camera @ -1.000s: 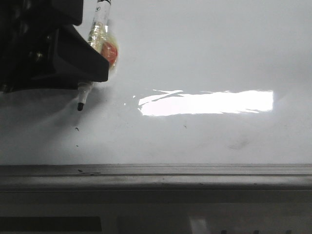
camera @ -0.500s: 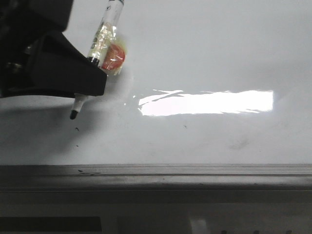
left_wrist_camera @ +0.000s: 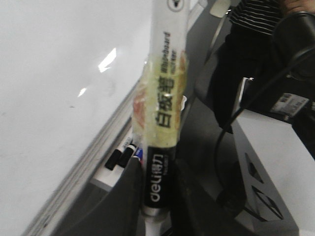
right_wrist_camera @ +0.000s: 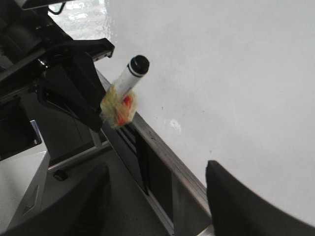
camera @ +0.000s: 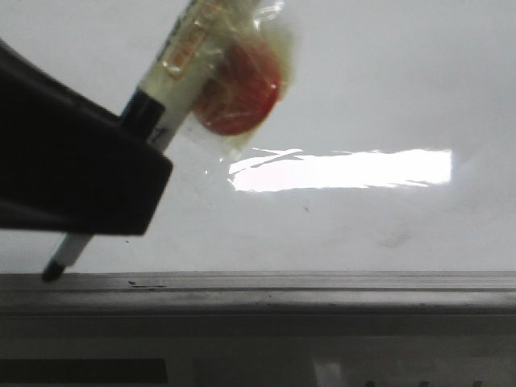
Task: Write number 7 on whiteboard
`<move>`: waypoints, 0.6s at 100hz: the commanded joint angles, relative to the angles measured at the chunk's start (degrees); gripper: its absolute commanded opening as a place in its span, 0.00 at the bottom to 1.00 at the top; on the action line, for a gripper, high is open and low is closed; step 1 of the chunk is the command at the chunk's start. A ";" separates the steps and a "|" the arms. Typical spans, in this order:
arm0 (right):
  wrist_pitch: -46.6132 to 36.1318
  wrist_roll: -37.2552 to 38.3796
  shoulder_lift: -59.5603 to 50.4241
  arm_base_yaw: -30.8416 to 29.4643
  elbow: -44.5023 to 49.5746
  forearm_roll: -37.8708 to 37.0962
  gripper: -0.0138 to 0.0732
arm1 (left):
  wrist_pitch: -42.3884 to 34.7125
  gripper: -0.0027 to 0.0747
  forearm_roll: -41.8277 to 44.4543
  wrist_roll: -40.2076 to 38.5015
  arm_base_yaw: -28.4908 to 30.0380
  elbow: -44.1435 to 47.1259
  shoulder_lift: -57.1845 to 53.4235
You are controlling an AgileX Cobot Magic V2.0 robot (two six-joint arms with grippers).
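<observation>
My left gripper [camera: 141,189] is shut on a whiteboard marker [camera: 165,76], a white barrel with a black band and a wad of clear tape over a red disc [camera: 238,89]. The marker slants, its black tip [camera: 52,272] down at the grey edge rail [camera: 322,290] of the whiteboard [camera: 363,97]. The left wrist view has the marker [left_wrist_camera: 165,113] clamped between the dark fingers of my left gripper [left_wrist_camera: 158,196]. The number 7 is out of view; only tiny specks mark the board. My right gripper [right_wrist_camera: 157,206] is open and holds nothing, beside the board's edge, with the marker [right_wrist_camera: 129,76] farther off.
A bright rectangular glare [camera: 347,169] lies mid-board, with a faint smudge [camera: 395,239] below it. Spare markers [left_wrist_camera: 120,157] lie in the tray under the rail. A person in a striped shirt [left_wrist_camera: 256,14], cables and a white box [left_wrist_camera: 275,162] stand beyond the board's edge.
The left gripper has carried the marker toward the camera and downward. The tip went from the board's left area to the front rail, and the gripper now looms much larger.
</observation>
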 commanded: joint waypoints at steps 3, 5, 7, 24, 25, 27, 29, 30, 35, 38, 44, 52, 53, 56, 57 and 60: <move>-0.51 -4.87 1.01 0.19 -1.94 7.77 0.60 | 6.64 0.03 -12.95 12.90 -0.48 -0.91 0.08; -0.15 -5.35 1.01 0.19 -1.94 8.59 0.60 | 7.85 0.03 -14.20 13.84 -0.48 -0.79 0.36; 0.06 -5.96 1.01 0.19 -1.94 9.43 0.60 | 8.69 0.03 -15.06 14.98 -0.48 -0.79 0.67; 3.67 -10.47 1.01 0.19 -1.94 14.52 0.48 | 10.84 0.03 -19.59 20.41 -0.48 -0.79 1.87; 3.79 -10.42 1.01 0.19 -1.94 14.66 0.48 | 11.01 0.03 -19.92 20.89 -0.48 -0.79 1.87; 3.77 -10.54 1.01 0.19 -1.94 15.04 0.47 | 11.02 0.03 -20.38 21.53 -0.48 -0.79 1.87; 3.77 -10.68 1.01 0.28 -1.94 15.18 0.46 | 11.02 0.03 -20.67 22.24 -0.48 -0.79 1.87; 3.77 -10.68 1.01 0.28 -1.94 15.31 0.46 | 11.02 0.03 -20.78 22.47 -0.48 -0.79 1.87; 3.52 -10.83 1.01 0.44 -1.94 15.31 0.46 | 11.12 0.03 -21.23 23.40 -0.48 -0.79 1.87; 3.10 -10.83 1.01 0.77 -1.94 15.31 0.46 | 11.44 0.03 -21.23 23.93 -0.48 -0.79 1.87; 2.99 -10.83 1.29 1.63 -2.04 15.31 0.46 | 12.37 0.03 -21.23 24.29 -0.48 -0.79 1.87; 2.99 -10.83 2.31 3.10 -3.34 14.65 0.47 | 12.64 0.03 -21.23 24.34 -0.48 -0.79 1.87; 2.82 -10.83 2.58 3.24 -3.50 14.67 0.48 | 12.64 0.03 -21.23 24.34 -0.48 -0.79 1.87; 2.55 -10.83 3.18 4.04 -4.21 13.74 0.50 | 12.64 0.03 -21.23 24.34 -0.48 -0.79 1.87; 2.38 -10.83 3.31 4.22 -4.65 13.50 0.51 | 12.64 0.03 -21.23 24.34 -0.48 -0.79 1.87; 1.86 -10.83 4.13 4.97 -5.59 12.24 0.54 | 12.52 0.03 -21.23 24.34 -0.48 -0.79 1.87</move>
